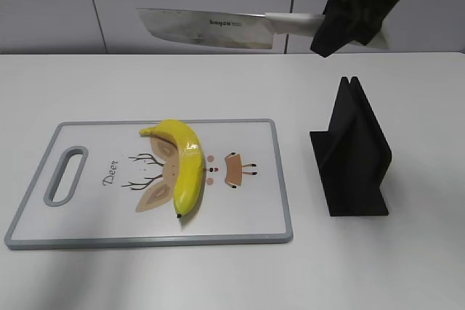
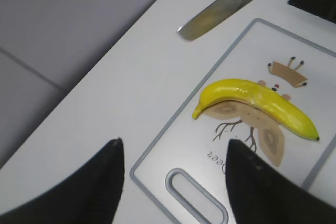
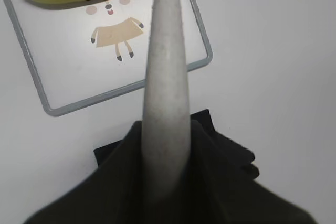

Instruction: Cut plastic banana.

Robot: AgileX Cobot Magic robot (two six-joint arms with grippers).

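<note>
Knife aloft over a white table, banana waiting on the board.

White table [image 1: 218, 85] against pale grey wall panels; on it lies a grey-rimmed cutting board [image 1: 280, 179] printed with a deer cartoon, and the plastic banana [image 1: 185, 165] rests curved across that print, stem toward the far edge. To the board's right stands a black knife stand [image 1: 354, 152], well clear. The right gripper [image 1: 349, 16] clamps the white handle of the knife [image 1: 211, 27], blade level, high above the board's far side. The left gripper [image 2: 173, 182] hovers high beyond the board's far left, jaws spread wide, holding nothing.
</note>
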